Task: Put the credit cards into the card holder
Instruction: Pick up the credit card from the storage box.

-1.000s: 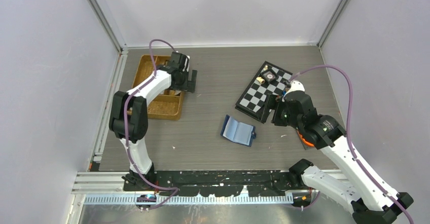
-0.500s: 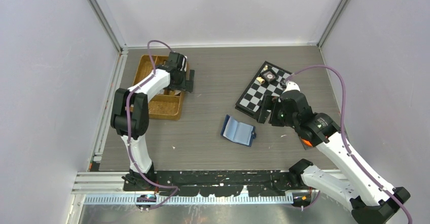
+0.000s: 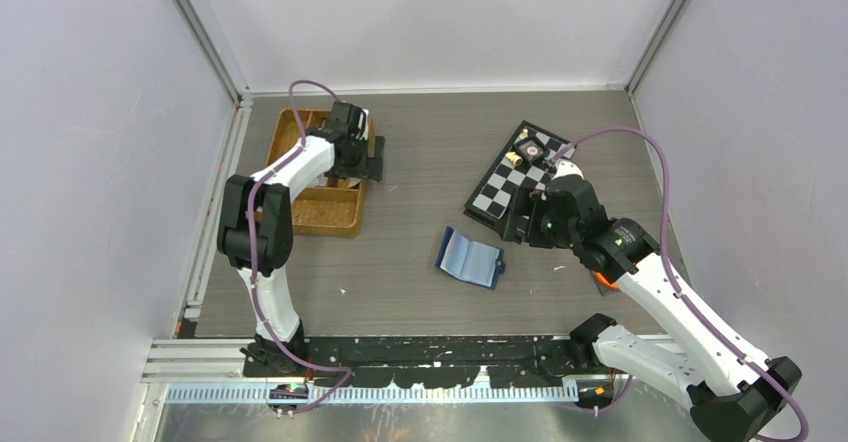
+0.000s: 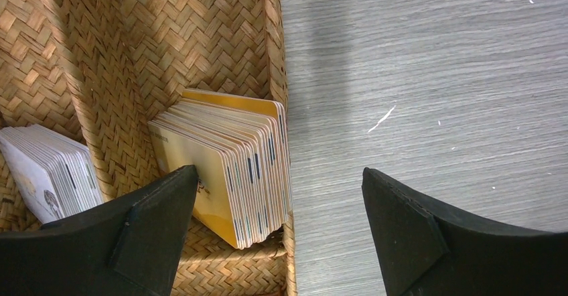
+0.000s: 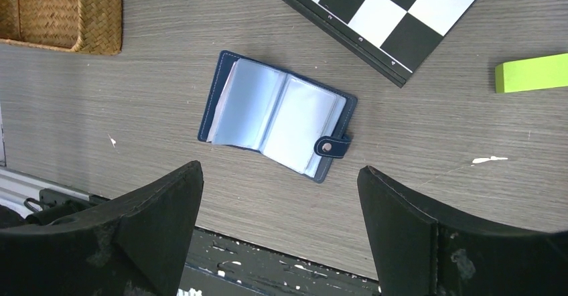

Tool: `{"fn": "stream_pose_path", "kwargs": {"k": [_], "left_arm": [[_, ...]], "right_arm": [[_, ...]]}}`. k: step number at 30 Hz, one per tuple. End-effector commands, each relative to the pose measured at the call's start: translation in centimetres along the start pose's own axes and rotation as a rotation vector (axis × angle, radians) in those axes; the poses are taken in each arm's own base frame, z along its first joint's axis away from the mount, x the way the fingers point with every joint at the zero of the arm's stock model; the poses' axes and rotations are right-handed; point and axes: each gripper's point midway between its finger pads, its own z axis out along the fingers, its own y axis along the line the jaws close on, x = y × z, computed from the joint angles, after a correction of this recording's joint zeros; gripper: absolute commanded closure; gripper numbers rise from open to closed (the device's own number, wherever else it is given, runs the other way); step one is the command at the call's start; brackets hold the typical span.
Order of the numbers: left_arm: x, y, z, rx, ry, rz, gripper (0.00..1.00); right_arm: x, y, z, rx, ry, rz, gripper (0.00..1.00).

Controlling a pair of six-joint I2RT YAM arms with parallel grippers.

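Note:
A stack of orange-tan credit cards (image 4: pixel 228 169) stands on edge in a wicker tray (image 4: pixel 274 55), with a white stack (image 4: pixel 47 169) in the compartment beside it. My left gripper (image 4: pixel 278 175) is open and straddles the tray's right wall; its left finger sits against the face of the orange-tan stack, its right finger over the table. In the top view this gripper (image 3: pixel 362 157) hangs at the tray's right rim. The navy card holder (image 5: pixel 278 115) lies open on the table (image 3: pixel 470 259), pale blue pockets up. My right gripper (image 5: pixel 280 170) is open and empty, just right of the holder (image 3: pixel 520 227).
A checkerboard (image 3: pixel 520 177) with small pieces (image 3: pixel 525 150) lies at the back right, under my right arm. A bright green block (image 5: pixel 532 73) lies beside the board's edge (image 5: pixel 395 15). The wicker tray (image 3: pixel 315 202) sits at the back left.
My right gripper has drifted left, closer to the open holder. My left gripper has stayed almost still over the tray's rim. Both stay open.

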Motion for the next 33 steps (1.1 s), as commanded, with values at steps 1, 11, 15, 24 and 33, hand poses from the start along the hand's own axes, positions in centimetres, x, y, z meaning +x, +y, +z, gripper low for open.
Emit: {"fn": "stream_pose_path", "kwargs": {"k": [1, 11, 15, 24, 33], "left_arm": [[-2.2, -2.3, -2.4, 0.101, -0.074, -0.026, 0.05], [-2.3, -2.5, -3.1, 0.11, -0.078, -0.036, 0.1], [-2.2, -2.6, -3.2, 0.117, -0.073, -0.043, 0.1], [-1.8, -2.0, -3.1, 0.082, -0.054, -0.038, 0.25], [-1.1, -1.8, -2.3, 0.072, -0.008, -0.039, 0.49]], "right_arm": [[-0.7, 0.8, 0.1, -0.039, -0.028, 0.027, 0.1], [-0.5, 0.6, 0.1, -0.036, -0.03, 0.037, 0.11], [-0.4, 0.5, 0.1, -0.033, -0.032, 0.044, 0.11], [-0.3, 0.6, -0.1, -0.04, -0.035, 0.051, 0.11], [-0.2, 0.4, 0.1, -0.034, -0.027, 0.053, 0.12]]}}
